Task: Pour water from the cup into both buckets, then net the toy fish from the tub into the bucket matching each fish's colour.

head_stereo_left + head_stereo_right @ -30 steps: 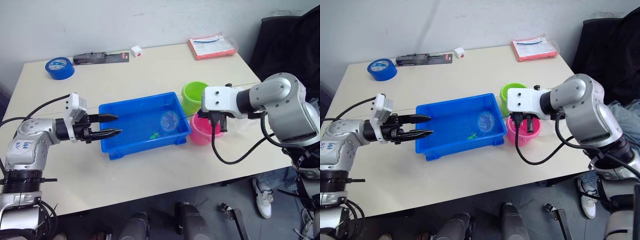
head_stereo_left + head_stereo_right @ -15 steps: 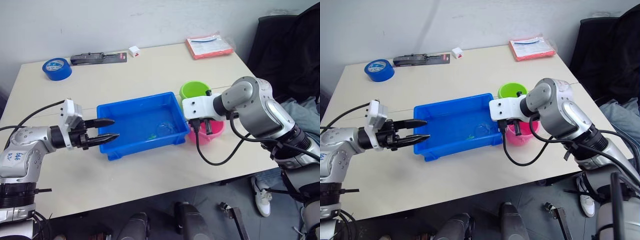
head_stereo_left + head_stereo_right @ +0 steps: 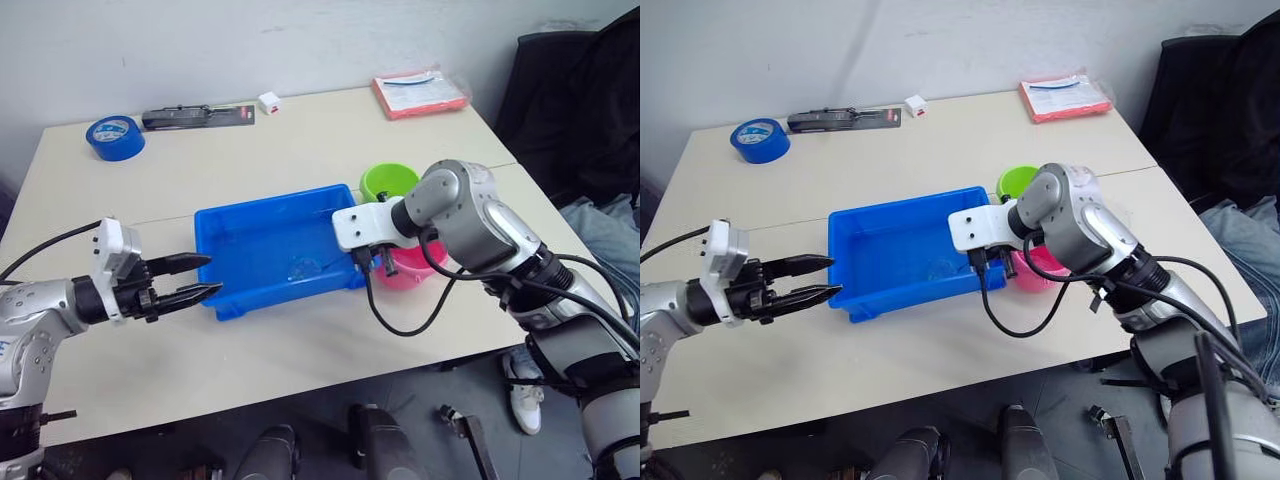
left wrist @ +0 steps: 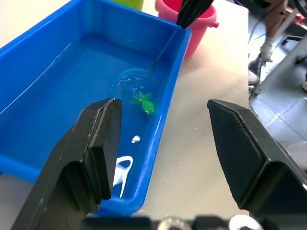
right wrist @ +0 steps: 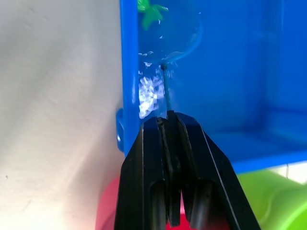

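Observation:
The blue tub lies mid-table with water in it. My right gripper hovers at its right front corner, shut on the net's thin black handle. The net's hoop is dipped in the water beside a small green fish. Right of the tub stand the lime green bucket and, nearer me, the pink bucket, partly behind my right wrist. My left gripper is open and empty, level with the tub's left front corner. The cup is out of view.
Along the table's far edge lie a blue tape roll, a black packaged tool, a small white box and a red packet. A dark chair stands past the right edge.
My right arm has swung left and lowered, carrying the net hoop from the tub's right end toward its front middle, down into the water. My left gripper has drawn back slightly from the tub.

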